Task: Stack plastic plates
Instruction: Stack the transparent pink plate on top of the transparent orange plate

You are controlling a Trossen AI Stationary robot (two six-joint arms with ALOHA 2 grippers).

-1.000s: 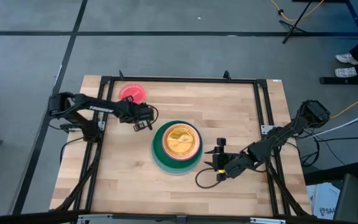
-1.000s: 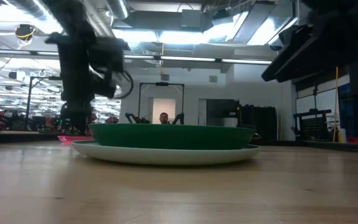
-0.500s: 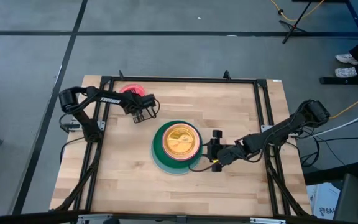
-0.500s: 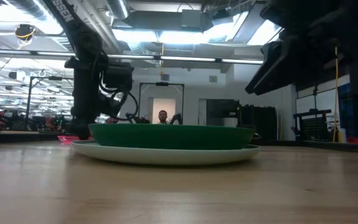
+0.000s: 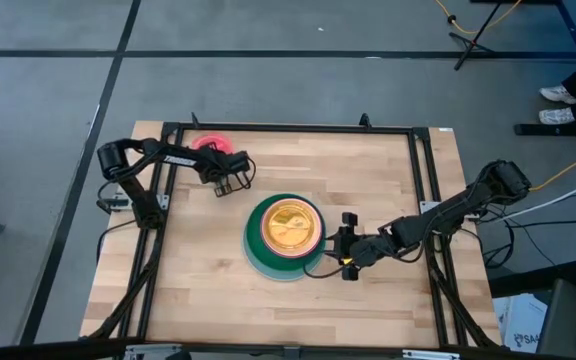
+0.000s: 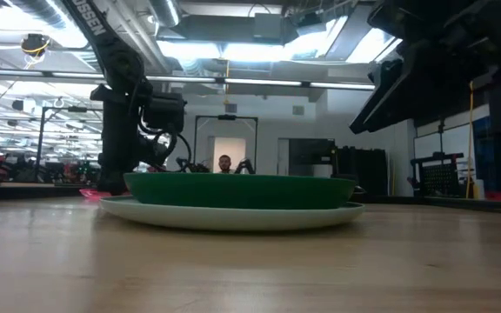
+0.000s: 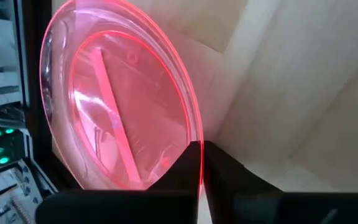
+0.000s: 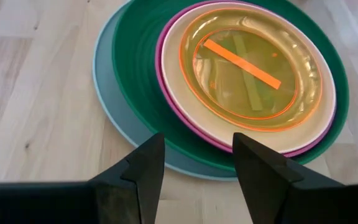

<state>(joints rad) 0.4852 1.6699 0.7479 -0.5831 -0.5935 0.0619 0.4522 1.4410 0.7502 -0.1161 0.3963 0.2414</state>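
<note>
Change since a second ago: the left arm has swung from beside the stack toward the counter's far left corner, and its fingers have closed; the right arm has reached in toward the stack. Almost nothing differs from half a second ago.
Counter: pale wooden counter inside a black frame, carrying the stack at its middle and one loose plate near the far left corner.
Stack: large round light blue plastic plate at the bottom, dark green plastic plate on it, then a magenta plate showing only as a thin rim, a peach plate, and a clear orange plate on top. All lie flat but off-centre on one another.
Within the stack: a pale green strip under the orange plate can be made out; the low view shows only the blue and green rims edge-on.
Orange plate mark: a straight orange strip crosses its middle on a slant.
Loose plate: small round translucent pink-red plastic plate, lying flat by the frame's far left corner, partly covered by the left arm from above and cut off in the wrist view.
Left gripper: fingers pinched together on the pink-red plate's near rim.
Right gripper: just beside the stack's right edge, fingers spread wide and holding nothing, the blue rim lying in front of them.
</note>
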